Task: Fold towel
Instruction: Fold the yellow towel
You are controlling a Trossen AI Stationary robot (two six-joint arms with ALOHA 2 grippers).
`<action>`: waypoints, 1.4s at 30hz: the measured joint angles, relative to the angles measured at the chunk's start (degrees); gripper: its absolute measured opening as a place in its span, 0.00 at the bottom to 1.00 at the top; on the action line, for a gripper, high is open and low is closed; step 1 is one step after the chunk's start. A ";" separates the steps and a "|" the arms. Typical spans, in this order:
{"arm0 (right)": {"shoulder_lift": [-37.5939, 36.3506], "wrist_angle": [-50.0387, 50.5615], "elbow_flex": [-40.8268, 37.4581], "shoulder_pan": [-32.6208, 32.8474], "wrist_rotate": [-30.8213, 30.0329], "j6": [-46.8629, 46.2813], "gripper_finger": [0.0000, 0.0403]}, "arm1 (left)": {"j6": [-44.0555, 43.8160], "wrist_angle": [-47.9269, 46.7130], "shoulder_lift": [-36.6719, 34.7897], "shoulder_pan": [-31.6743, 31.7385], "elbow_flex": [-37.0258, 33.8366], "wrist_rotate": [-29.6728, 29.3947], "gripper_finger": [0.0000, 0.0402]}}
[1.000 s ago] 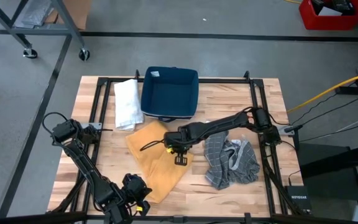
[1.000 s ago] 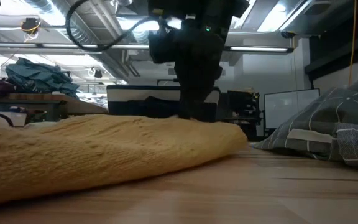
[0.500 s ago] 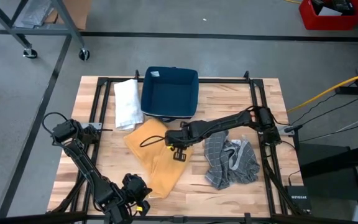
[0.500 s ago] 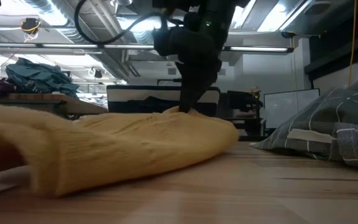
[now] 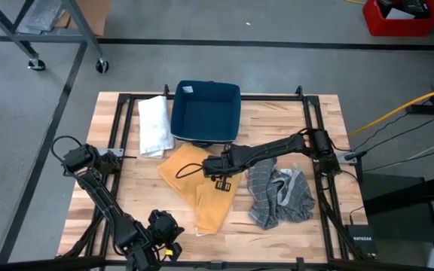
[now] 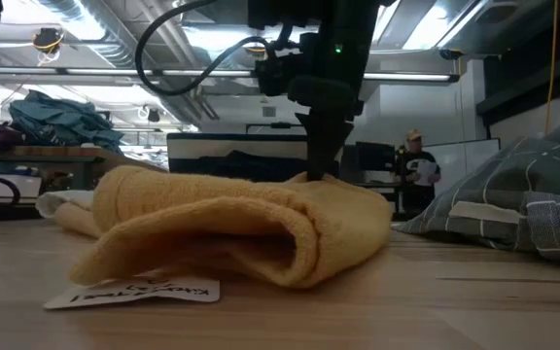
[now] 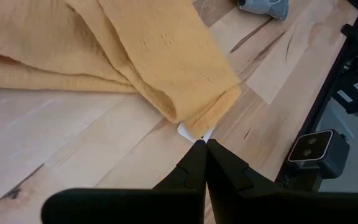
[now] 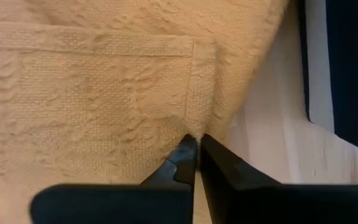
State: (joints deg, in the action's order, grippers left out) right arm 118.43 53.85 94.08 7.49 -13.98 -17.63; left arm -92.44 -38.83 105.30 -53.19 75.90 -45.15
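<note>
Right tool [image 5: 221,183] sits low on the yellow towel [image 5: 200,187], fingers almost together and pinching a hemmed corner, though the grip appears to be loosening. Over the last second it has drawn that edge across, so the towel now lies doubled near the middle of the desk [image 5: 277,117]. One fold looks laid; release likely follows. Left tool [image 7: 202,149] waits, shut and empty, at the desk's near edge.

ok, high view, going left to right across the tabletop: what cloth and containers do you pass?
White towel → yellow towel, with the right gripper on it → grey checked cloth. The blue bin overlaps the first two in that direction, so I leave it unplaced.
</note>
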 joint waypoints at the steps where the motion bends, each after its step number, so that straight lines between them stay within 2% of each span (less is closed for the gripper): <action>1: 0.02 -0.03 0.00 0.00 0.00 0.06 0.07 | -0.02 -0.06 0.00 0.06 0.00 -0.01 0.00; 9: 0.02 -2.28 -0.02 0.00 -0.07 3.10 0.15 | -5.82 -7.55 0.00 1.84 0.00 -4.62 0.00; 14: 0.02 -5.21 -0.02 0.00 -0.07 4.26 0.18 | -8.06 -12.26 0.00 3.41 0.00 -4.95 0.00; 22: 0.02 -5.67 -0.02 -0.02 0.43 4.67 0.18 | 0.19 -13.61 0.00 7.56 0.00 -4.82 0.00; 25: 0.04 -4.27 -0.02 -0.16 5.28 7.28 0.18 | 3.91 -13.57 0.00 9.31 0.00 -4.84 0.00; 29: 0.07 -1.39 -0.02 -0.42 10.36 8.03 0.18 | 9.54 -13.69 0.00 11.10 0.00 -4.79 0.09; 35: 0.07 1.57 -0.02 -0.39 10.55 9.07 0.18 | 13.16 -20.19 0.00 13.89 0.00 -4.77 0.28; 39: 0.09 1.61 -0.02 -0.39 9.32 9.06 0.18 | 7.65 -29.41 0.00 15.87 0.00 -4.64 0.31; 42: 0.09 1.57 -0.02 -0.34 4.45 8.95 0.18 | 5.12 -34.70 -0.02 17.36 -0.62 -3.14 0.29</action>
State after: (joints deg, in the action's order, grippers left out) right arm 118.52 55.42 94.06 7.15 -9.53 -8.68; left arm -87.32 -73.52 105.28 -35.83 75.28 -48.30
